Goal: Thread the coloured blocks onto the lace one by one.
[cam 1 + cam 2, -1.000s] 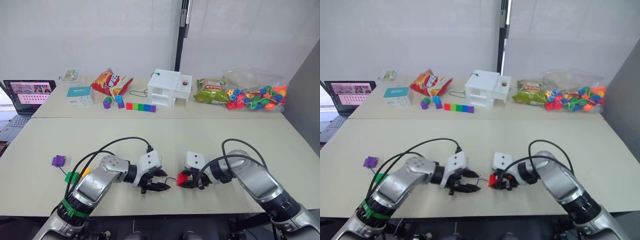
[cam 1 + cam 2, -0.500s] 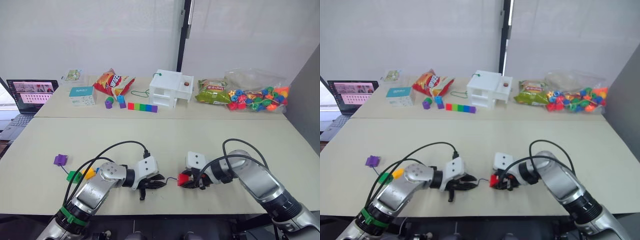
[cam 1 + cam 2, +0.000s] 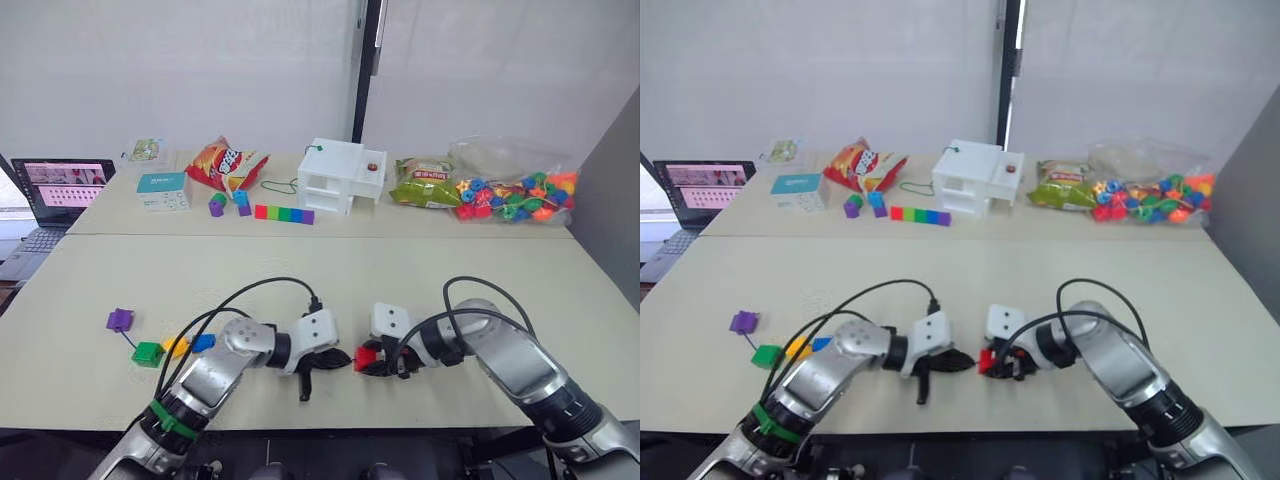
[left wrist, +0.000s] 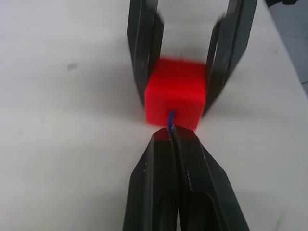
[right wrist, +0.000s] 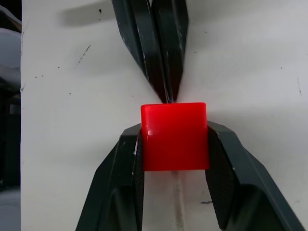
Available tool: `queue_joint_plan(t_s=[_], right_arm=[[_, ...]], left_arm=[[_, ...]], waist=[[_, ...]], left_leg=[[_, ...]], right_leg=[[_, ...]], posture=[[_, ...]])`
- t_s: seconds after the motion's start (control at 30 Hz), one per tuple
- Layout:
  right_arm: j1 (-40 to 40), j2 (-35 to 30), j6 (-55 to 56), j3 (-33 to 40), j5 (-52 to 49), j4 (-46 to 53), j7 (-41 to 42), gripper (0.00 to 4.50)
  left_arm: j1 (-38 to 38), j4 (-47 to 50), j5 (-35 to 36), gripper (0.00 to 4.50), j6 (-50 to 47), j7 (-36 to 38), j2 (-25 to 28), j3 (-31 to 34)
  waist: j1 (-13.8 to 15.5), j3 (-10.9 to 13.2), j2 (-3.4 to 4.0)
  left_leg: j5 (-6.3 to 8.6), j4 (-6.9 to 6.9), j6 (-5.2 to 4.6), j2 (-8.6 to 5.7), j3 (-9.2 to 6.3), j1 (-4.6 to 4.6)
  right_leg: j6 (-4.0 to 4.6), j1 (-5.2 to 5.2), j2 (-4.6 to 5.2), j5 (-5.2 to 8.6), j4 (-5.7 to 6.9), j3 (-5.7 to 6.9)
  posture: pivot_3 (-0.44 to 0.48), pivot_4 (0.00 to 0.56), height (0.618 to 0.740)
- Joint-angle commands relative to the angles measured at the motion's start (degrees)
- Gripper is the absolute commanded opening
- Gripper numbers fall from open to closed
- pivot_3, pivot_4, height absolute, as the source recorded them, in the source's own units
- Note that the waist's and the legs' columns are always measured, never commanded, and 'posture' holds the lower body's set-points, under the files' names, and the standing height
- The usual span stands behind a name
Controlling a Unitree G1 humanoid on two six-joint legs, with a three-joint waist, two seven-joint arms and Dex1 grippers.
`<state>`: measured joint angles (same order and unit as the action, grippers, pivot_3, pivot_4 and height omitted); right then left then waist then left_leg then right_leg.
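My right gripper [image 3: 366, 358] is shut on the red block [image 5: 174, 136], holding it just above the front table [image 3: 330, 275]. My left gripper [image 4: 172, 132] is shut on the lace [image 4: 171, 117], a thin dark-blue string whose end goes into the hole in the red block's face. Both sets of fingertips meet at the block. To the left lie the purple block [image 3: 120, 319], green block [image 3: 149, 353], yellow block [image 3: 177, 346] and blue block [image 3: 204, 342]. A thin dark string runs between the purple and green ones.
On the back table stand a rainbow bar of cubes [image 3: 282, 213], a white box [image 3: 340, 176], a chip bag [image 3: 225, 162], a teal box [image 3: 163, 190], a green snack bag [image 3: 425, 185] and a clear bag of beads [image 3: 510, 195]. A laptop [image 3: 55, 185] sits far left.
My left gripper has moved right until its tips touch the red block, carrying the lace end into the hole. The blue block now shows beside the yellow one. My right gripper has held still.
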<state>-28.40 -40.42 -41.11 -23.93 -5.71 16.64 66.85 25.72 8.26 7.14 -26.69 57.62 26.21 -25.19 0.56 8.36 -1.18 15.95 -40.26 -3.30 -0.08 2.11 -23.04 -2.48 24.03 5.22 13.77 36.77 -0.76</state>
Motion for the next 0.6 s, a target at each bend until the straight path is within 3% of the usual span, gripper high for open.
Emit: queue_joint_plan(t_s=[0.03, 0.2, 0.4, 0.5, 0.6], right_arm=[[0.0, 1.1, -0.3, -1.8, -0.4, 0.4, -0.5, 1.2], [0.3, 1.0, 0.2, -2.1, -0.1, 0.3, -0.9, 1.2], [0.7, 1.3, 0.6, -0.9, -0.1, 0.4, -2.3, 1.2], [0.9, 1.2, 0.5, 0.5, -0.6, 0.7, -3.0, 2.66], [1.0, 0.5, 0.1, 1.9, -1.5, 1.4, -3.2, 3.6]], left_arm=[[0.5, 1.2, 0.6, 0.07, -0.1, 0.2, -0.5, 0.1], [0.0, 2.2, 1.1, 0.07, -1.7, 0.4, 0.0, 0.5], [0.1, 4.5, 3.1, 1.83, -5.5, 1.1, 1.1, 2.0], [0.3, 6.6, 3.8, 2.9, -7.3, 1.6, 2.9, 2.7], [1.1, 8.6, 3.7, 3.83, -8.4, 2.0, 4.8, 3.0]], waist=[[-0.3, 0.0, 0.01], [-0.2, 0.0, 0.01], [-0.5, 0.0, 0.01], [-0.5, 0.0, 0.01], [-0.4, 0.0, 0.01]], left_leg=[[0.0, 0.03, 0.0, 0.01, 0.01, 0.01], [0.0, 0.03, 0.0, 0.01, 0.0, 0.05], [0.0, 0.04, 0.0, 0.01, 0.0, 0.05], [0.0, 0.03, 0.0, 0.01, 0.0, 0.01], [-0.01, 0.02, 0.02, 0.0, 0.0, -0.1]], right_leg=[[0.01, 0.01, -0.02, 0.0, 0.0, -0.03], [0.01, -0.02, 0.0, 0.0, 0.0, -0.02], [0.01, 0.0, -0.02, 0.0, 0.01, -0.03], [0.01, 0.03, 0.0, 0.0, 0.02, -0.03], [0.01, 0.14, 0.01, 0.0, 0.03, -0.03]], posture=[[0.0, 0.15, 0.74], [0.0, 0.15, 0.74], [0.0, 0.15, 0.74], [0.0, 0.15, 0.74], [0.0, 0.15, 0.74]])
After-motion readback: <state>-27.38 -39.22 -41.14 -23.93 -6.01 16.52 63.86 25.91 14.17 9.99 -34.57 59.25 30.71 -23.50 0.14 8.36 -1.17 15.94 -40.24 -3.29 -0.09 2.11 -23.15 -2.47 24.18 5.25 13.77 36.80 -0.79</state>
